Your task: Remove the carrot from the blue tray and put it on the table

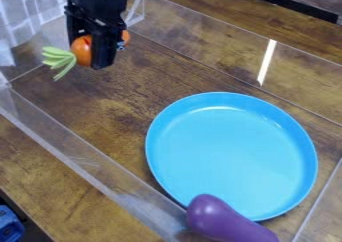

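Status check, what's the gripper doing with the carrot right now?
Gripper shut on carrot, above table. Blue tray empty. Eggplant at tray's near rim, not in the way.
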`<control>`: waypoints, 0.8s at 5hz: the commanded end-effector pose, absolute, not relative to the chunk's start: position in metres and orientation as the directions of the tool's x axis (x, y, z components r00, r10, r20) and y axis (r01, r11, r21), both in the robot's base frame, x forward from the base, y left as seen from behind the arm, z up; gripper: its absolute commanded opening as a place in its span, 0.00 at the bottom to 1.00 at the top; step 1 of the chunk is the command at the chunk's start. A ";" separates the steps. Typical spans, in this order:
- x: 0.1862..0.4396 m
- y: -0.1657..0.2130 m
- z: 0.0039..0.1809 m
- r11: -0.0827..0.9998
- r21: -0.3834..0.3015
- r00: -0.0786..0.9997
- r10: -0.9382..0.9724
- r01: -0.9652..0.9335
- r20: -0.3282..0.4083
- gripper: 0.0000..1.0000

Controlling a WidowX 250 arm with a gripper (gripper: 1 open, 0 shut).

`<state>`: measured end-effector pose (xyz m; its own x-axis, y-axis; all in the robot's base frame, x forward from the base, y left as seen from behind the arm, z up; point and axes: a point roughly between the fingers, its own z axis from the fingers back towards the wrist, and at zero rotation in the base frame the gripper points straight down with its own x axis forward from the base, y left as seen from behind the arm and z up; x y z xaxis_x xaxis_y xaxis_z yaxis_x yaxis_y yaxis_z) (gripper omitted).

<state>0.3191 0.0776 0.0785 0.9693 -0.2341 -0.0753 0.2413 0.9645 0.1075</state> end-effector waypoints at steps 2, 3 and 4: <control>0.333 0.083 0.095 0.951 0.117 0.958 -0.288 0.287 -0.007 0.00; 0.335 0.084 0.097 0.949 0.110 0.954 -0.298 0.297 -0.001 0.00; 0.336 0.089 0.094 0.944 0.103 0.949 -0.314 0.313 -0.007 0.00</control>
<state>0.3280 0.0840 0.0729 0.9457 -0.3174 -0.0696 0.3221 0.9440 0.0712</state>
